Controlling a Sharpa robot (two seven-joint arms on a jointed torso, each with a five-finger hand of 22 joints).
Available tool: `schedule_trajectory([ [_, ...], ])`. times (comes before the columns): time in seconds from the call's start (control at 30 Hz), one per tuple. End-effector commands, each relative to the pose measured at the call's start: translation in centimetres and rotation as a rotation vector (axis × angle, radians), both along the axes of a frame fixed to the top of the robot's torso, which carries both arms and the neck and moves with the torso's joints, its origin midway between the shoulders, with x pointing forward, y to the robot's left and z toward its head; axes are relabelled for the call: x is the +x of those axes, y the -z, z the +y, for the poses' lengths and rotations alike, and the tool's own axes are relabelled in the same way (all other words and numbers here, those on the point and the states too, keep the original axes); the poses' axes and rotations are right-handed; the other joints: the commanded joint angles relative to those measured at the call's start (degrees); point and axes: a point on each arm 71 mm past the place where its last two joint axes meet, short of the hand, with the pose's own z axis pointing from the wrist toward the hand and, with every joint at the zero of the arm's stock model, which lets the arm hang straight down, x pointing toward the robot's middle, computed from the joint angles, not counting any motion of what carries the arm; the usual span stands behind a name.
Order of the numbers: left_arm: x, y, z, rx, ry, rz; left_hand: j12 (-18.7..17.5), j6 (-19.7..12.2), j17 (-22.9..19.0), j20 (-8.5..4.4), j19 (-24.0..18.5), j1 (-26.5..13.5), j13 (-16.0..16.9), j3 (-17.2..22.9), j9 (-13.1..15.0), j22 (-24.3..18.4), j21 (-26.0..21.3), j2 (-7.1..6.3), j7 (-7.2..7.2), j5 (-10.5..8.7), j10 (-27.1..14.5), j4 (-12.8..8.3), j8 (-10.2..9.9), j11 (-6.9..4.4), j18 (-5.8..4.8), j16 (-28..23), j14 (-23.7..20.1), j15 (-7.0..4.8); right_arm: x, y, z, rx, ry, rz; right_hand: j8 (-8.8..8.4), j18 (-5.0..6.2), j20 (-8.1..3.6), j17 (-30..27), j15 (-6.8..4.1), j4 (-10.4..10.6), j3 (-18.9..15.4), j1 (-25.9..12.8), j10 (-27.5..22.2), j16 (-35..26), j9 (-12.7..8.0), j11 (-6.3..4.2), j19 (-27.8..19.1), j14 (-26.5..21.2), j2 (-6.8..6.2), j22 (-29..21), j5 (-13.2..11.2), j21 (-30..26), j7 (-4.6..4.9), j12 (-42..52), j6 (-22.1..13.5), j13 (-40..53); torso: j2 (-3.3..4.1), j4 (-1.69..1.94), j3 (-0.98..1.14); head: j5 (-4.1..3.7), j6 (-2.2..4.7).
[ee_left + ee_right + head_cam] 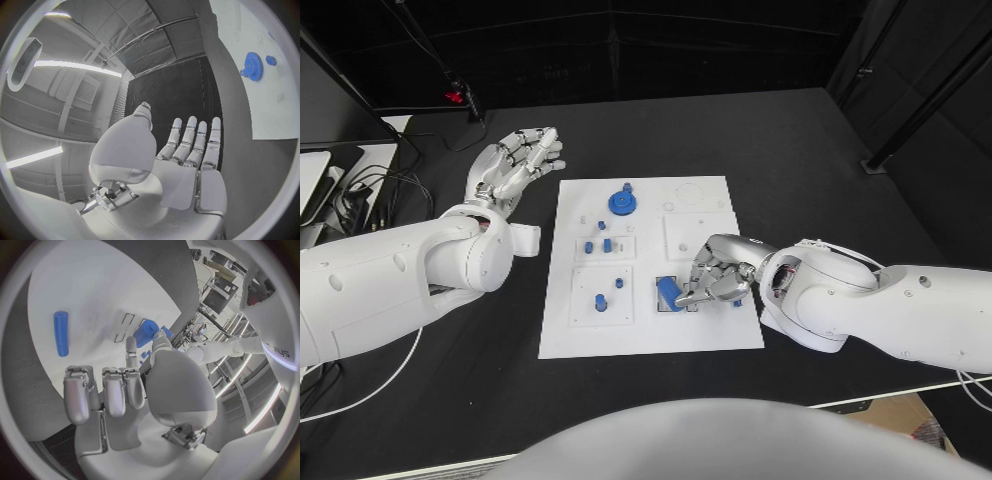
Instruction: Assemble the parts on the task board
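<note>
The right hand (714,280) rests on the near right part of the task board (651,340), its fingers curled down around a chunky blue part (669,293) that it pinches at the board's surface; in the right wrist view the same blue part (148,333) sits at the tips of the thumb and a finger, so this hand appears to hold it. The part's long axis seems to run tilted rather than upright, though the fingers hide much of it. The nearest seat is the dark-outlined rectangular slot right under the held part and the fingers. The left hand (516,160) hovers over the worktop (776,140) beyond the board's far left corner, fingers apart and holding nothing, well apart from the held part. The blue gear (623,204) sits at the board's far end. The right hand is plainly the nearer one for the coming placement.
</note>
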Motion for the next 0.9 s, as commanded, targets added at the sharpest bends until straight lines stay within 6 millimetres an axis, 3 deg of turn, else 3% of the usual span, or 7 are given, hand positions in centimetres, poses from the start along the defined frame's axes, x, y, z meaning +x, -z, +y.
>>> schedule_trajectory([
  [0.03, -0.2, -1.03, -0.04, -0.036, 0.011, -0.132, 0.19, -0.28, -0.04, 0.02, -0.2, 0.01, -0.05, -0.31, -0.05, -0.01, -0.18, 0.3, 8.37, 0.17, -0.35, 0.0, 0.24, 0.09, 0.18, 0.2, -0.28, -0.09, 0.05, -0.06, 0.11, -0.019, -0.006, -0.016, 0.21, -0.43, -0.38, 15.09, -0.41, 0.04, 0.37, 0.57, 6.17, 0.14, 0.08, -0.37, 5.96, 6.16, 0.21, 15.08, 0.04, 0.19, 0.14, 0.15, -0.5, 15.08, -0.03, 0.03, 0.0, -0.03, 0.01],
  [0.33, -0.19, -1.01, -0.12, -0.036, 0.013, -0.13, 0.19, -0.28, -0.04, 0.02, -0.2, 0.01, -0.05, -0.31, -0.05, -0.01, -0.18, 0.3, 8.37, 0.17, -0.35, 0.0, 0.24, 0.09, 0.18, 0.2, -0.28, -0.09, 0.17, -0.06, 0.39, -0.012, -0.002, -0.023, 0.31, -0.43, -0.4, 15.09, -0.39, 0.05, 0.7, -0.1, 6.17, 0.14, 0.38, -0.3, 5.96, 6.16, 1.08, 15.08, 0.07, 0.19, 0.22, 0.15, -0.84, 15.08, -0.05, 0.15, 0.07, -0.03, 0.01],
  [0.7, -0.19, -0.98, -0.25, -0.037, 0.015, -0.129, 0.19, -0.28, -0.04, 0.02, -0.2, 0.01, -0.05, -0.31, -0.05, -0.01, -0.18, 0.3, 8.37, 0.17, -0.35, 0.0, 0.24, 0.09, 0.18, 0.2, -0.28, -0.09, 0.17, -0.03, 1.04, -0.011, -0.004, -0.019, 0.41, -0.43, -0.39, 15.09, -0.38, 0.01, 0.93, -0.44, 6.17, 0.14, 0.6, -0.27, 5.96, 6.16, 1.78, 15.08, 0.07, 0.19, 0.25, 0.15, -1.05, 15.08, 0.0, -0.09, -0.03, 0.18, 0.01],
  [0.9, -0.19, -0.97, -0.3, -0.037, 0.016, -0.128, 0.19, -0.28, -0.04, 0.02, -0.2, 0.01, -0.05, -0.31, -0.05, -0.01, -0.18, 0.31, 8.37, 0.17, -0.35, 0.0, 0.24, 0.09, 0.18, 0.2, -0.28, -0.09, 0.26, -0.1, 1.05, -0.002, 0.009, -0.03, 0.55, -0.43, -0.38, 15.09, -0.37, -0.03, 1.14, -0.62, 6.17, 0.14, 0.84, -0.26, 5.96, 6.16, 2.48, 15.08, 0.15, 0.19, 0.24, 0.15, -1.17, 15.08, 0.02, -0.02, 0.0, 0.07, 0.01],
])
